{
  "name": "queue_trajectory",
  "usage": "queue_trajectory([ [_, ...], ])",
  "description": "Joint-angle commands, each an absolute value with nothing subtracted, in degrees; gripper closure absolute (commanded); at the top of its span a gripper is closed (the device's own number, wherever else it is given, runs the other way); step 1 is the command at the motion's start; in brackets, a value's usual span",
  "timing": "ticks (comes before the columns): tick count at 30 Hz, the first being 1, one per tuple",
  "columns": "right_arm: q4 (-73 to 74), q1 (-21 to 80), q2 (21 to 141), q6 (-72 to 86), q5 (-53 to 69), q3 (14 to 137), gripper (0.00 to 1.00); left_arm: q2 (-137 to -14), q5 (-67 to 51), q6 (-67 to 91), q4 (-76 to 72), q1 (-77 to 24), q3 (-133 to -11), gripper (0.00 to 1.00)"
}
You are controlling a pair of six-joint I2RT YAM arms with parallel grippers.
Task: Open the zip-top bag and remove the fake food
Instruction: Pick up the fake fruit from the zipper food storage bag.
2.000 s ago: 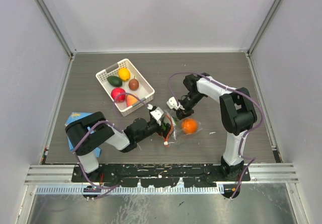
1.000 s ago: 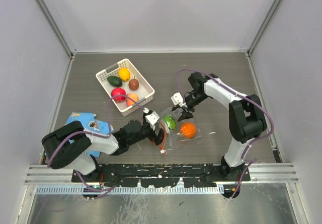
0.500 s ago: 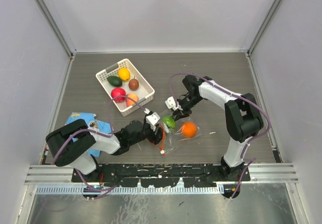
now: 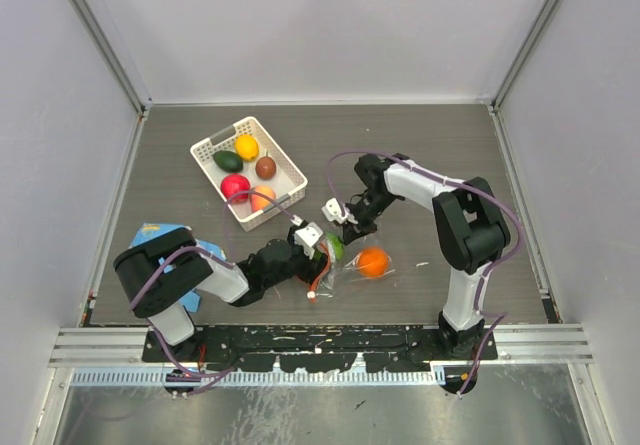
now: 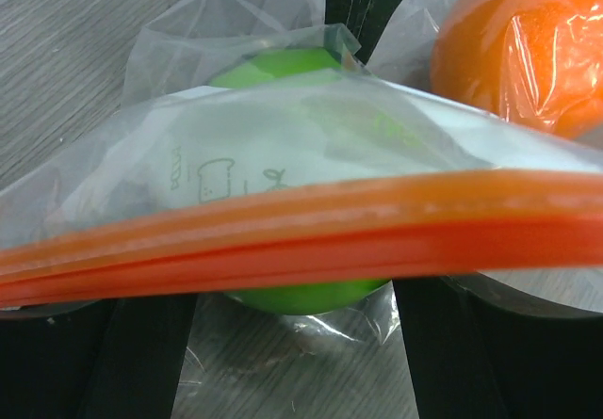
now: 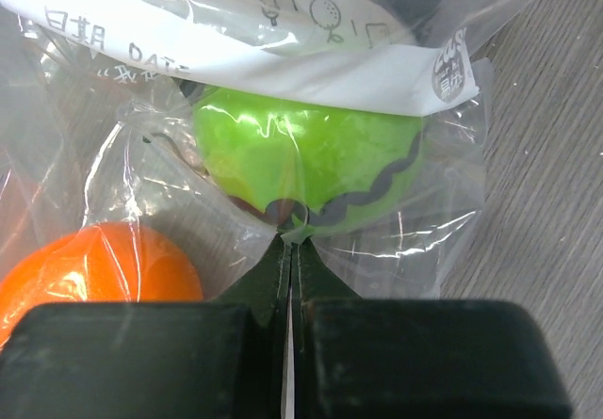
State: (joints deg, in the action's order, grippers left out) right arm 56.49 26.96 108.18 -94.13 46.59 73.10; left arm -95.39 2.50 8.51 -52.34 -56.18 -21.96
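In the left wrist view, the zip-top bag's (image 5: 283,155) orange zip strip (image 5: 301,231) is blurred and runs off the frame at 9 and 3 o'clock, hiding the middle of the green fruit (image 5: 283,66). The orange fruit (image 5: 528,42) is cut off at 2 o'clock. The plastic seems to veil whether the left gripper (image 5: 294,292) touches the green fruit.

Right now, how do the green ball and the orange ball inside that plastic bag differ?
The green ball lies against the zip strip of the plastic bag; the orange ball lies farther from the strip. The right gripper is shut on the plastic just beside the green ball; nothing pinches the plastic by the orange ball. Both are round toy fruits inside the same clear bag.
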Motion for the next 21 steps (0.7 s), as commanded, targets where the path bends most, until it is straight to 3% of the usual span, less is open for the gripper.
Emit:
queue_trajectory([
  [1,58.33,28.59,108.78,-95.03,50.87,75.63,0.99,-95.53,5.16,8.25,-62.41,-56.54,-24.73,0.21],
  [11,57.96,29.09,109.6,-93.12,53.7,76.6,0.99,-99.71,-1.95,5.97,-70.8,-56.52,-25.86,0.16],
  [16,57.86,29.09,110.03,-92.93,53.69,76.62,0.99,-101.09,-1.57,5.51,-75.38,-56.64,-25.33,0.02],
  [21,58.42,29.09,110.13,-93.11,54.41,76.89,0.99,-100.67,-0.72,4.27,-75.53,-56.68,-25.78,0.05],
])
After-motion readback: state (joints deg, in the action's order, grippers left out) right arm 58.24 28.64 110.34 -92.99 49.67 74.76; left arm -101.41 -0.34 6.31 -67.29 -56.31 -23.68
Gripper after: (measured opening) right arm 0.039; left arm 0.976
